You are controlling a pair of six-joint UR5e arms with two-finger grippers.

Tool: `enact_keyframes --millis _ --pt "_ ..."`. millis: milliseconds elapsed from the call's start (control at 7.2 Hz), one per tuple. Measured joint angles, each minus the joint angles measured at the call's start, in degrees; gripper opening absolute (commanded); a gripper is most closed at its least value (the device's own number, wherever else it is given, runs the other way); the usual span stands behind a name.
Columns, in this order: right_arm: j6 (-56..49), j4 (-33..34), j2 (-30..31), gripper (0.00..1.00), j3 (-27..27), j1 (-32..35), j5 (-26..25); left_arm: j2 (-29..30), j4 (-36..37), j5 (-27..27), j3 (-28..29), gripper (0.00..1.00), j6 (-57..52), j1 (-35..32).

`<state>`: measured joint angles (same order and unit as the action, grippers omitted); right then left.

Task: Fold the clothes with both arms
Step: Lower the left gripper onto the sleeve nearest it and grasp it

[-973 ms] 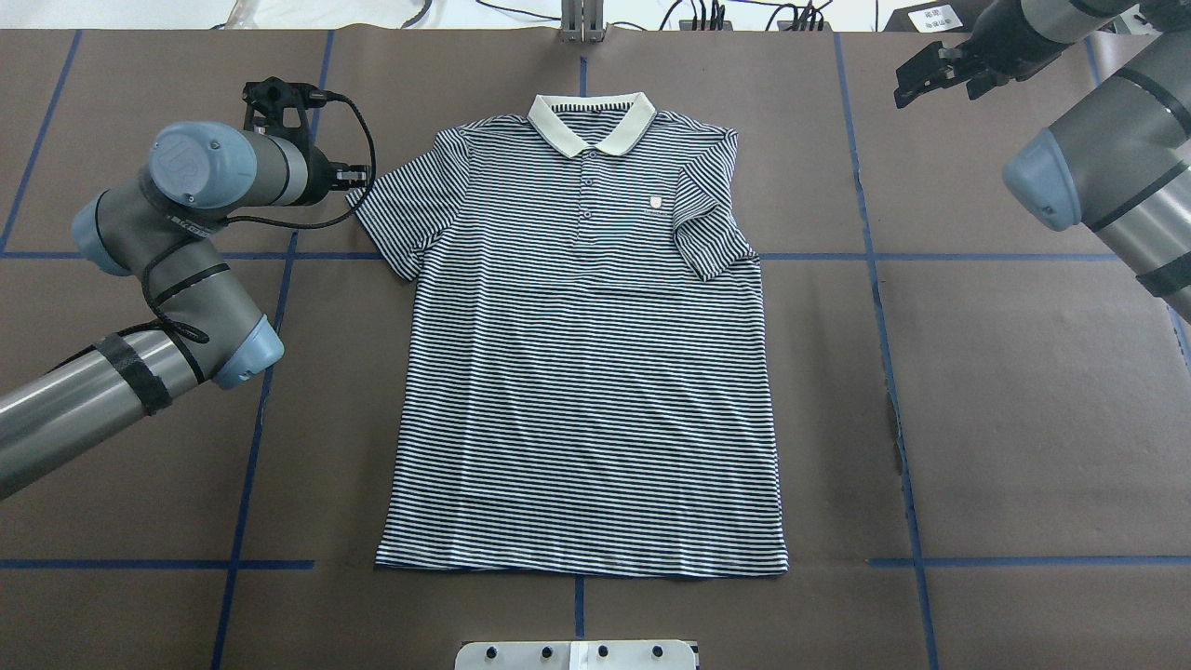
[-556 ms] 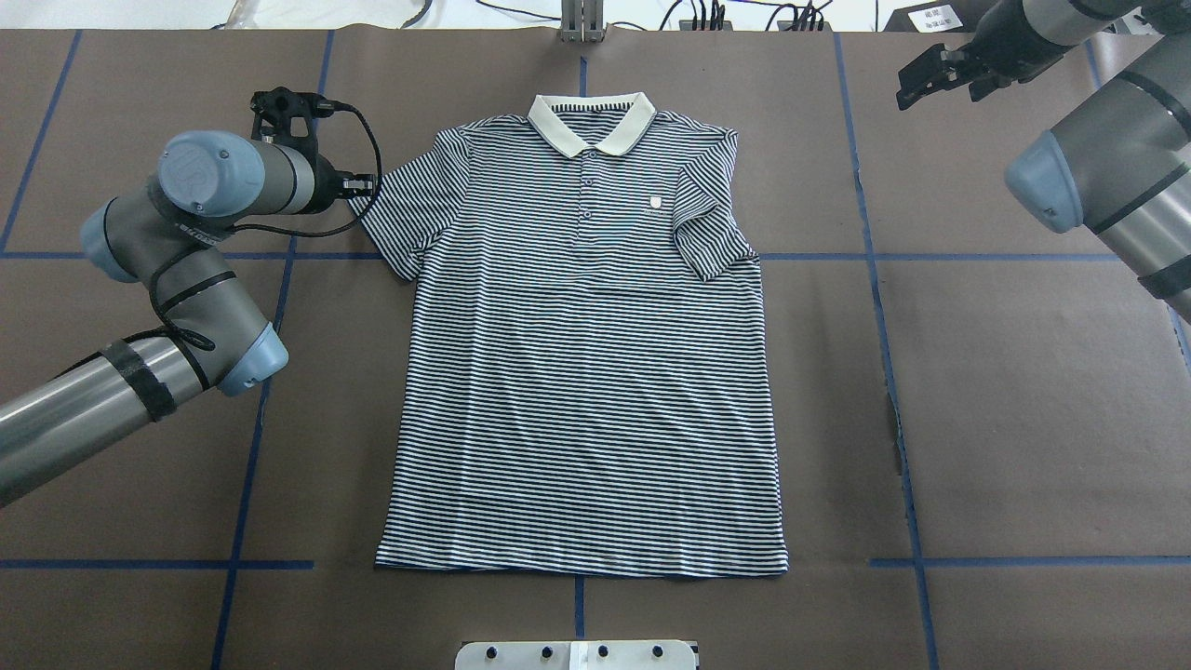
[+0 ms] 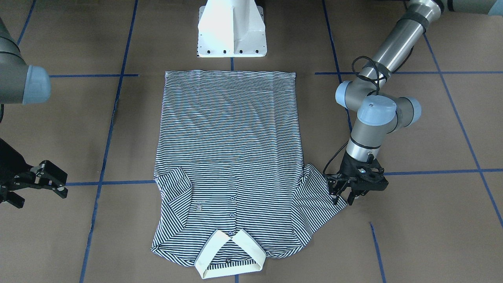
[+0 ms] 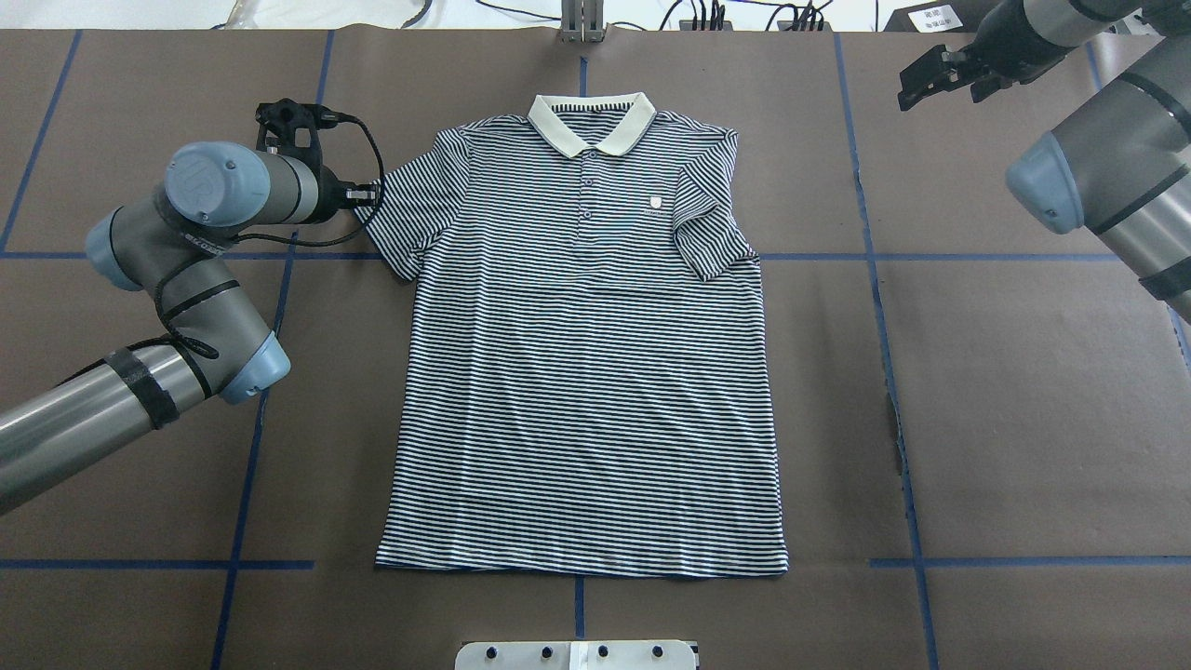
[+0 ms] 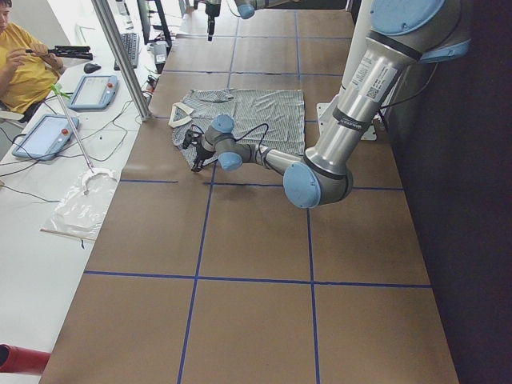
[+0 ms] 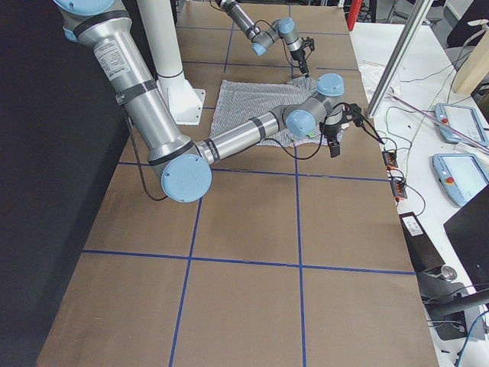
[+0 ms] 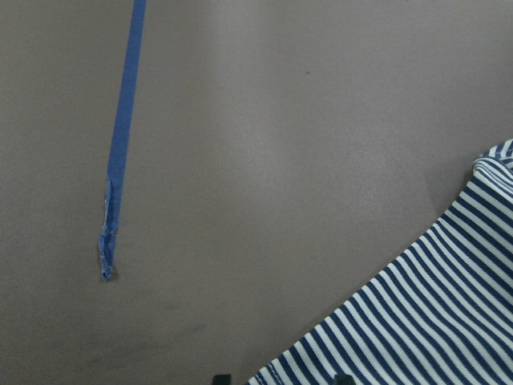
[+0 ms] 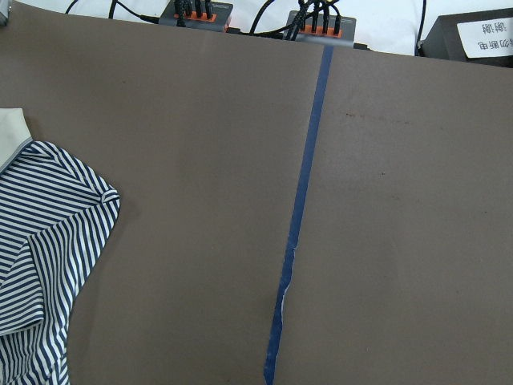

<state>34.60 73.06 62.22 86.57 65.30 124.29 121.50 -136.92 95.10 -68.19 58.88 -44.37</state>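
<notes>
The navy-and-white striped polo shirt [image 4: 586,372] lies flat and face up, its cream collar [image 4: 591,121] at the far end. Its sleeve on my right [image 4: 712,223] is folded in over the body. Its sleeve on my left [image 4: 409,209] is spread out. My left gripper [image 3: 342,198] is open and low at that sleeve's cuff. In the left wrist view the striped cuff [image 7: 417,321] lies between the two fingertips. My right gripper [image 3: 55,181] is open and empty over bare table, well off the shirt's folded sleeve; it also shows in the overhead view [image 4: 930,79].
The brown table cover carries blue tape lines [image 4: 893,372]. The white pedestal base [image 3: 232,27] stands at the near edge, just in front of the shirt's hem. Power strips and cables [image 8: 196,12] lie along the far edge. An operator [image 5: 24,56] sits at a side desk.
My left gripper has come down slightly at the spread sleeve's cuff. My right gripper has barely shifted. The shirt has not moved.
</notes>
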Motion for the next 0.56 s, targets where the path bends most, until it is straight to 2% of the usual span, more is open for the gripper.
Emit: enact_keyframes --millis 139,278,556 --pt "0.02 -0.01 0.03 1.0 0.0 0.0 -0.03 0.0 -0.03 0.0 0.02 0.07 0.0 0.09" --pt "0.01 -0.02 0.09 1.0 0.0 0.0 -0.07 0.05 -0.26 0.0 0.01 0.0 0.0 0.19" --pt "-0.05 -0.02 0.16 1.0 0.02 0.0 -0.09 0.15 -0.65 0.03 -0.19 0.0 -0.17 0.25"
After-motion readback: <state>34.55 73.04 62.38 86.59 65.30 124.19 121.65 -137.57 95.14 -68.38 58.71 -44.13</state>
